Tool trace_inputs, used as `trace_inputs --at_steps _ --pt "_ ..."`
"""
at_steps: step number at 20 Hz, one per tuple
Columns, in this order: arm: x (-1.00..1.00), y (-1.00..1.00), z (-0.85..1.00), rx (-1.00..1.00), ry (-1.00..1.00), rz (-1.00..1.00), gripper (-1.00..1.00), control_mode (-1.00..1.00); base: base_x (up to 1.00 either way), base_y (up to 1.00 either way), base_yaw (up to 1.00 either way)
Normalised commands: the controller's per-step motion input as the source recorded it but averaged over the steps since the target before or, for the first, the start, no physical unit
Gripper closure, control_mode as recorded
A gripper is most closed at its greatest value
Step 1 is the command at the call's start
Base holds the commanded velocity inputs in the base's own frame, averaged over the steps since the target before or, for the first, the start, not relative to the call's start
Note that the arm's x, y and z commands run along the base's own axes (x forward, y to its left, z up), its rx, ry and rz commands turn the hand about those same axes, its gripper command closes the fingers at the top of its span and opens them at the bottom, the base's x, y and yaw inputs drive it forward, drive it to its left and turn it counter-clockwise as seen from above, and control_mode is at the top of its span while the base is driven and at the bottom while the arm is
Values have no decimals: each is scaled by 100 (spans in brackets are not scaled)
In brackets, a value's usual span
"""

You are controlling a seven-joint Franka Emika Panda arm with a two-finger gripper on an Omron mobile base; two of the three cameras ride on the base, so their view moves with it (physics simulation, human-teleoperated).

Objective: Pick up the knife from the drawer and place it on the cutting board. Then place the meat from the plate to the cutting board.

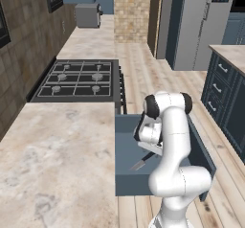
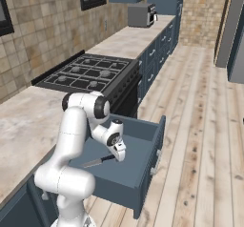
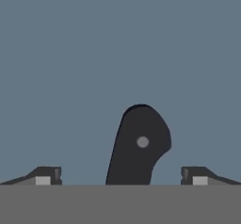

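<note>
One long counter [image 1: 52, 160] of mottled beige stone carried one black gas stove [image 1: 79, 80] with six burners. Below the counter's edge, one wide, shallow slate-blue drawer [image 2: 143, 171] stood pulled out, its floor flat and smooth. One knife [image 2: 95, 162] lay on that floor under the white arm; in the left base view its long axis ran from a pointed silver blade at 8 o'clock to the handle at 2 o'clock. In the hand view the rounded black handle, bearing one grey rivet, sat at 6 o'clock between the fingertips [image 3: 47, 176]. The one gripper [image 3: 121, 177] was spread wide, gripping nothing.
</note>
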Motion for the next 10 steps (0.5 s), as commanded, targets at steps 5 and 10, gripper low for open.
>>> trace_inputs --at_steps 5,10 --pt "3 0 -52 0 7 0 -100 -100 0 0 0" --pt "-1 7 -10 0 1 -5 -100 -100 0 0 0"
